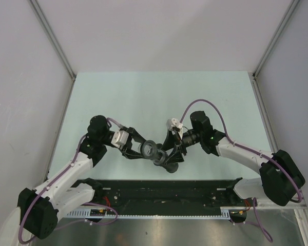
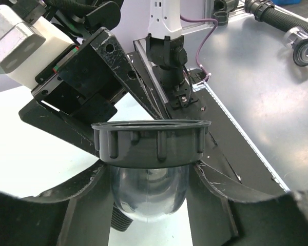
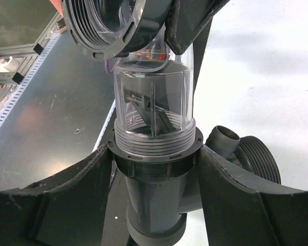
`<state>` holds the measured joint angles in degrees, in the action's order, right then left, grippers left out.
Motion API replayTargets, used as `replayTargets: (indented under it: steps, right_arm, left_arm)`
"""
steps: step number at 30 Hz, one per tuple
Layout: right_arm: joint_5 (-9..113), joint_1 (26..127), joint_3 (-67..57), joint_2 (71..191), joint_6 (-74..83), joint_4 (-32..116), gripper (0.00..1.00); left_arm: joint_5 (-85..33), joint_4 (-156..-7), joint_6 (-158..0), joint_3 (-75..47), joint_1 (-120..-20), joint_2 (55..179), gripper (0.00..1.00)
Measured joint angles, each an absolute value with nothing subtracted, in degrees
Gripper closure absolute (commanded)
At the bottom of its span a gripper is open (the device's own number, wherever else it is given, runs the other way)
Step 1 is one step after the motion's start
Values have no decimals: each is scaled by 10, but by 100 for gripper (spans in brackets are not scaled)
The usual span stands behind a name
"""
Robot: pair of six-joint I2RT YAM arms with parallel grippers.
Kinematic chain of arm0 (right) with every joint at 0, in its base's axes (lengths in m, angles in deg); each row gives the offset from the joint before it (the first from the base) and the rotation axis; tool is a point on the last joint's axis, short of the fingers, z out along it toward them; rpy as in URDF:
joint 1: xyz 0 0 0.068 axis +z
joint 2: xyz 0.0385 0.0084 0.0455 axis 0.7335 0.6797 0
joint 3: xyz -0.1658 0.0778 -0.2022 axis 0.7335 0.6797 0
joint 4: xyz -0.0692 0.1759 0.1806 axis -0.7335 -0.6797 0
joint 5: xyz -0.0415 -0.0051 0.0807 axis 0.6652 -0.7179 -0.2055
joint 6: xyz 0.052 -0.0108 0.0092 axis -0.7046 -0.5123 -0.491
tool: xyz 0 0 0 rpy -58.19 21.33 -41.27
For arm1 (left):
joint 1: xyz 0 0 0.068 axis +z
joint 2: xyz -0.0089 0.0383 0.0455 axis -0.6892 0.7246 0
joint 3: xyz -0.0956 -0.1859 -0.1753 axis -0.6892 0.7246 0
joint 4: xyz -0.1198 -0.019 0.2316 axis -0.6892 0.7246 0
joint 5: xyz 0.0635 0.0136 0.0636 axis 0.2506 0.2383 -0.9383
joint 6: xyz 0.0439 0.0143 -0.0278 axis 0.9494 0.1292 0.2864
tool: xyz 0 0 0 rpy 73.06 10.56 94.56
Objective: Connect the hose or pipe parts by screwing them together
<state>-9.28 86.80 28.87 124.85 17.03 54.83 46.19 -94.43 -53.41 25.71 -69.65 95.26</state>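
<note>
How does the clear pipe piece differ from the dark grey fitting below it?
The clear pipe piece is see-through; the dark grey fitting is opaque. The clear pipe piece stands above the ring nut, the dark grey fitting below it. The dark grey fitting has side branches; the clear pipe piece shows none. Both are round and threaded.

A clear threaded connector (image 3: 153,97) sits end-on in a thin dark ring nut (image 3: 154,160), which caps the neck of the dark grey T-shaped pipe fitting (image 3: 155,205); several threads still show above the nut. The fitting's side carries a small spout (image 3: 223,139) and a wide threaded port (image 3: 261,160). A ribbed dark collar nut (image 2: 151,141) rings a separate clear cup. The whole set is raised above the bench (image 1: 143,97).
</note>
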Motion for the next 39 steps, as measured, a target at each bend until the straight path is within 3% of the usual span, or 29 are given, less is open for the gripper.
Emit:
replayTargets:
  steps: [8, 15, 20, 31, 34, 36, 39]
  right_arm:
    - [-107, 861, 289, 1252, 168, 549, 100]
    - [-94, 858, 282, 1252, 173, 534, 73]
    - [-78, 852, 270, 1252, 192, 501, 64]
    - [-46, 842, 269, 1252, 203, 462, 57]
    - [-45, 841, 270, 1252, 201, 462, 51]
    - [-45, 839, 269, 1252, 199, 462, 36]
    - [-47, 830, 269, 1252, 192, 465, 29]
  left_arm:
    - [463, -943, -512, 257, -702, 953, 100]
    - [445, -931, -498, 258, -702, 946, 100]
    - [421, -926, -497, 258, -702, 948, 100]
    - [397, -921, -498, 258, -699, 975, 100]
    - [394, -922, -498, 261, -699, 973, 100]
    - [391, -922, -498, 262, -699, 972, 100]
    - [382, -924, -498, 262, -699, 973, 100]
